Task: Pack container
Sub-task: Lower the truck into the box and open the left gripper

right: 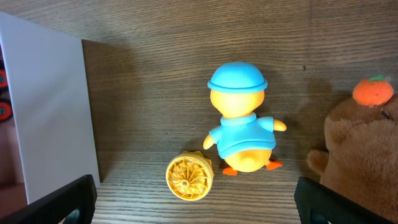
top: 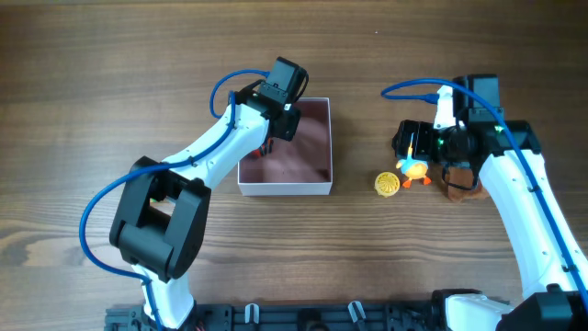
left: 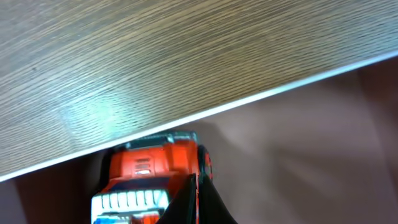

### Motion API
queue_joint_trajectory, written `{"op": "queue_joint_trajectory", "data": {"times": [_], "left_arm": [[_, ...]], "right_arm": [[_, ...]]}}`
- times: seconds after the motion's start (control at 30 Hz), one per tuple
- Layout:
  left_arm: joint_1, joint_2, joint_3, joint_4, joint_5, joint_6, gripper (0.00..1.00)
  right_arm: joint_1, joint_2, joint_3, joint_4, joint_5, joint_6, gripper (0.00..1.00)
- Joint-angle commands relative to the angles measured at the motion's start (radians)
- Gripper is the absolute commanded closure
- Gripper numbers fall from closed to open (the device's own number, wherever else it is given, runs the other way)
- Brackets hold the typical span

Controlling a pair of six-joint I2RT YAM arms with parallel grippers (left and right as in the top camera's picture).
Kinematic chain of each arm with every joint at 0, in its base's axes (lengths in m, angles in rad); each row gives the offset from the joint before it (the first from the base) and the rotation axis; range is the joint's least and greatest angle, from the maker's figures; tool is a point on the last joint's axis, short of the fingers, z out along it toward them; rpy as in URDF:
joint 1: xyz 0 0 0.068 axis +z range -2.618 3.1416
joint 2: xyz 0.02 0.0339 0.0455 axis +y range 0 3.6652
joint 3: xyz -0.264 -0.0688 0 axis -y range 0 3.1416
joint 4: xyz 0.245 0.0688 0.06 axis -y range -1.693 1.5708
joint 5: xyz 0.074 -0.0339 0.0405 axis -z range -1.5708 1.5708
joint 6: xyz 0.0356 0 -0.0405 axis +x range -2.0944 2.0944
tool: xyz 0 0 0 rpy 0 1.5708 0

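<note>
The container (top: pixel 285 188) is a square shallow box with white walls and a dusty-pink inside, at the table's middle. My left gripper (top: pixel 269 145) reaches into its left part. In the left wrist view its fingers (left: pixel 198 205) are pressed together on the edge of a red toy car (left: pixel 155 167), which sits low against the container's wall (left: pixel 249 100). My right gripper (top: pixel 415 145) is open and empty, its fingers (right: pixel 199 202) spread wide above a yellow wheel (right: pixel 188 177) and a duck toy with a blue cap (right: pixel 241 121).
The duck (top: pixel 415 170) and yellow wheel (top: pixel 387 184) lie on the table right of the container. A brown plush with an orange top (top: pixel 462 187) sits beside them, under my right arm; it also shows in the right wrist view (right: pixel 364 149). The container's white wall (right: pixel 50 106) is at the left there.
</note>
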Motion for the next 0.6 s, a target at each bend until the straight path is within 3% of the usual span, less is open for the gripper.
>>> {"op": "queue_joint_trajectory", "data": {"times": [0.0,0.23,0.4,0.43,0.57], "left_arm": [[0.004,0.015,-0.008,-0.021,-0.082,0.019,0.96],[0.004,0.015,-0.008,-0.029,-0.089,0.019,0.96],[-0.006,0.014,-0.008,-0.021,-0.088,0.019,0.83],[-0.012,0.014,-0.008,-0.015,-0.088,0.019,0.76],[-0.048,0.005,-0.008,0.021,-0.087,0.019,0.68]], "right_arm": [[0.003,0.005,0.027,0.002,0.017,0.011,0.00],[0.003,0.005,0.027,0.002,0.017,0.012,0.00],[0.003,0.005,0.027,0.002,0.017,0.012,0.00],[0.003,0.005,0.027,0.002,0.017,0.011,0.00],[0.003,0.005,0.027,0.002,0.017,0.011,0.00]]}}
